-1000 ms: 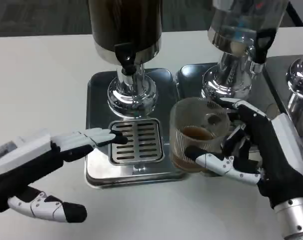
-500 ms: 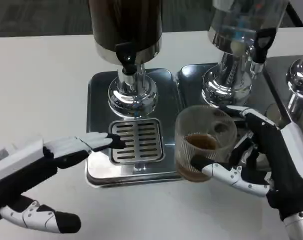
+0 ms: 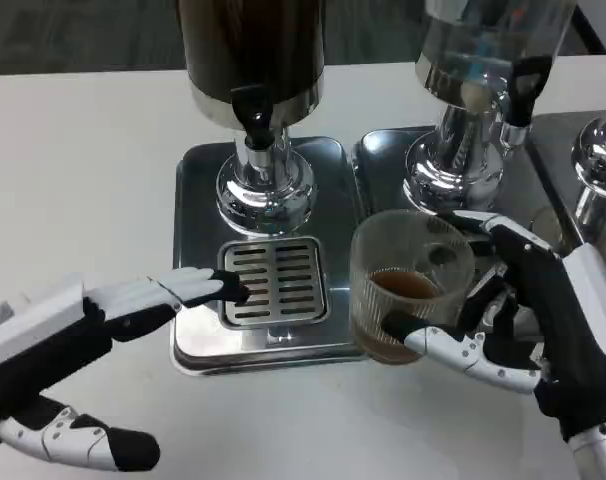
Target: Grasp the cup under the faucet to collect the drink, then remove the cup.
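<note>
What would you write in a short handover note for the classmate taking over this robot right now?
Right hand grips the cup, which holds some brown drink.
Left hand holds nothing; its fingertips lie at the left edge of the drip grate.
The cup sits right of the grate, off from under the faucet of the dark dispenser.
Done: drink collected, cup pulled aside.
Left: set the cup down on the table and let go.

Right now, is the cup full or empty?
Partly filled. The cup in the right hand holds brown drink low down, with clear ribbed wall above it up to the rim.
</note>
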Controlling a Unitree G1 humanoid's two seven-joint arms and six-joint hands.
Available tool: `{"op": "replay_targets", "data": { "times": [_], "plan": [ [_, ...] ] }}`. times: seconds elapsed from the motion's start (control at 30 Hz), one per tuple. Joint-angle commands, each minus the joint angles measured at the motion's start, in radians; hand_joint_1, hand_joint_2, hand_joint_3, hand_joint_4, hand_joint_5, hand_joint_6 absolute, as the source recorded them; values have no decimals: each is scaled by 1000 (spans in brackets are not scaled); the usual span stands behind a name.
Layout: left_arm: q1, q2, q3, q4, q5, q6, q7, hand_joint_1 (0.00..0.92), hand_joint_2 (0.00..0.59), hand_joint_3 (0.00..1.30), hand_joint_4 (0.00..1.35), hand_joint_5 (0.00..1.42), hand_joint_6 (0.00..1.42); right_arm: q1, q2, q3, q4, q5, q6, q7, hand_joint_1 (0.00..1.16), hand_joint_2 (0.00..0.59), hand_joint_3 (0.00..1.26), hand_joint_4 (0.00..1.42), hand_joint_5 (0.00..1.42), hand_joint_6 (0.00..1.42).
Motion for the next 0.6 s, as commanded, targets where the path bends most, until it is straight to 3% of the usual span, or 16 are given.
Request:
{"op": "replay_targets", "data": {
  "times": [0.03, 0.6],
  "plan": [
    [1, 20, 11, -3, -9, 2, 1, 0, 85, 145, 15, 79, 170, -23, 11, -7, -17, 12, -18, -11, 899, 140, 678, 784, 956, 1223],
    [-2, 22, 18, 9, -16, 8, -5, 0, 85, 146, 16, 79, 170, -44, 16, -6, 2, 14, -23, -16, 900, 140, 690, 794, 957, 1228]
  ]
}}
